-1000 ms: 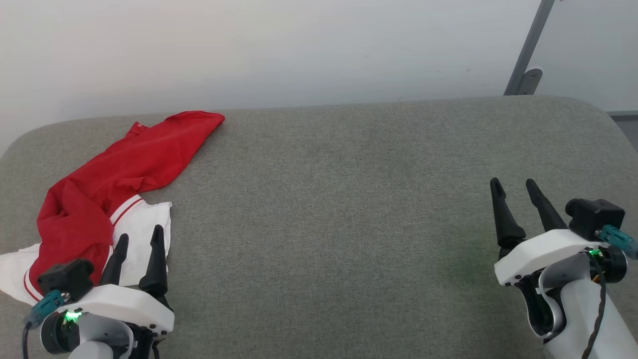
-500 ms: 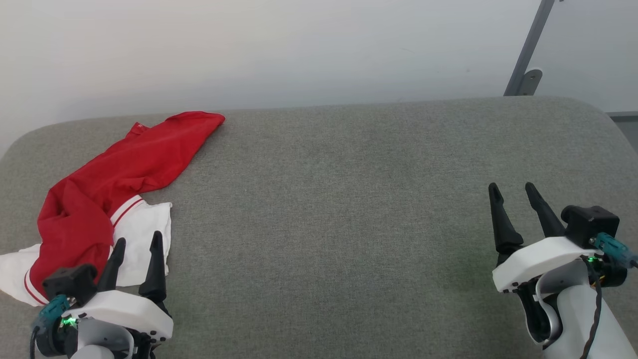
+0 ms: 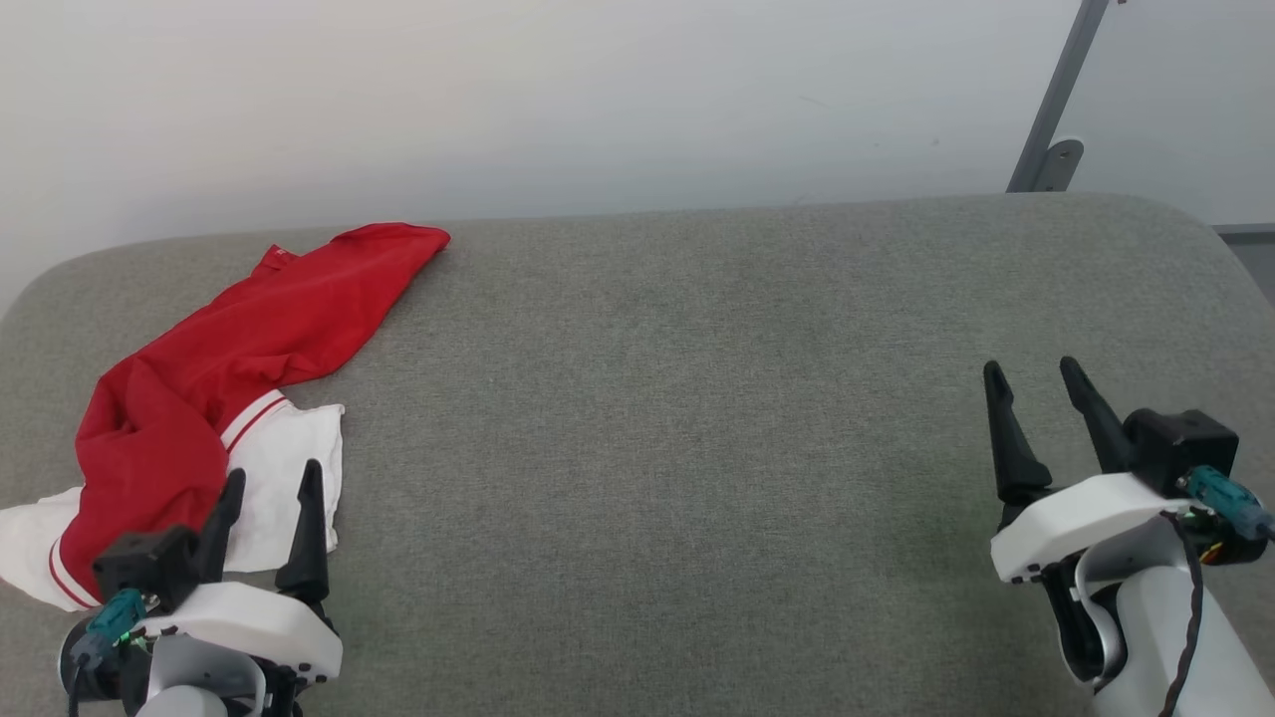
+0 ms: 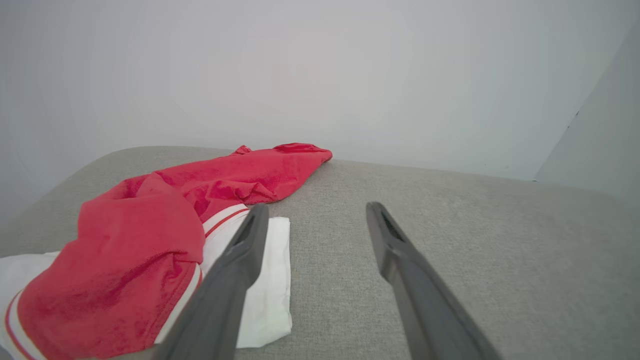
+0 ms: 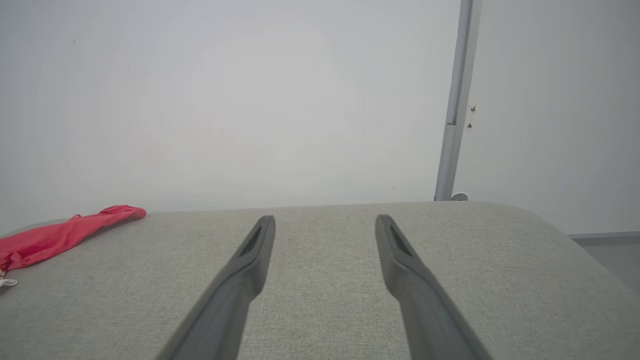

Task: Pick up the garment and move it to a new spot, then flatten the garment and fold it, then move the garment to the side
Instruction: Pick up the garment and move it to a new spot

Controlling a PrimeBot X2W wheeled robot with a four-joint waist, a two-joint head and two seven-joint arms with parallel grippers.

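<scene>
The garment (image 3: 239, 344) is bright red with white cuff panels edged in thin stripes. It lies crumpled along the left side of the grey cushioned surface (image 3: 677, 398), running from the back edge to the front left. My left gripper (image 3: 273, 478) stands open at the lower left, its fingertips over the white panel's near edge, holding nothing. In the left wrist view the garment (image 4: 165, 225) lies left of my open left gripper (image 4: 315, 212). My right gripper (image 3: 1031, 370) is open and empty at the lower right, far from the cloth. The right wrist view shows my open right gripper (image 5: 325, 220) and the garment's red end (image 5: 60, 235) at far left.
A pale wall rises behind the surface. A grey metal post (image 3: 1058, 95) with a bracket stands at the back right. The surface's rounded right corner (image 3: 1210, 234) drops to the floor. Bare grey surface stretches between the two grippers.
My left gripper has drawn back slightly toward the near edge. The right gripper has hardly moved. The garment has not moved.
</scene>
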